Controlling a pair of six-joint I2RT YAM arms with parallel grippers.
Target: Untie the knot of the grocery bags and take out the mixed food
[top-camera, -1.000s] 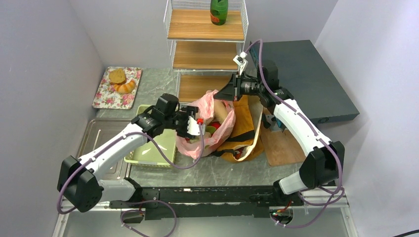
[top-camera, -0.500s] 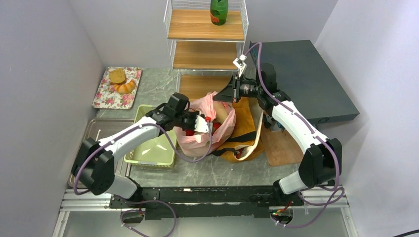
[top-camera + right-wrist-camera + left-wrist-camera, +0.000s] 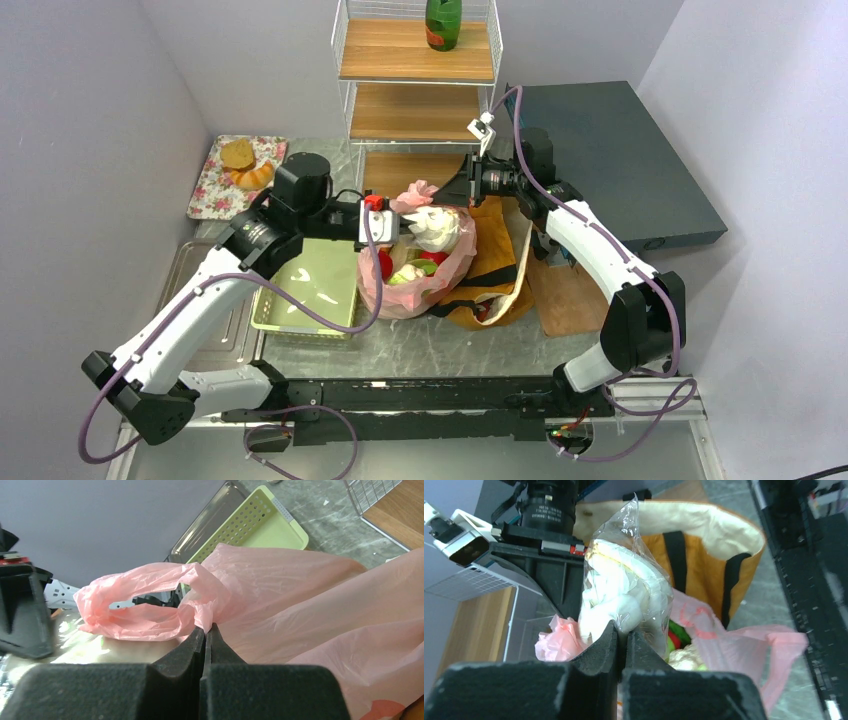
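The pink plastic grocery bag stands open in the middle of the table, leaning on the mustard tote. My left gripper is shut on the clear wrap of a pale white vegetable, which hangs just above the bag's mouth. In the left wrist view the jaws pinch the wrap under the pale vegetable, with the tote behind. Red fruit and green leaves lie inside the bag. My right gripper is shut on the pink bag's handle and holds it up at the far side.
A pale green perforated basket sits left of the bag beside a metal tray. A floral tray with bread lies at the back left. Behind stands a wire shelf with a green bottle. A wooden board and a dark box are on the right.
My left gripper has closed on the wrapped pale vegetable inside the bag and lifted it up. The right gripper has barely moved with the handle.
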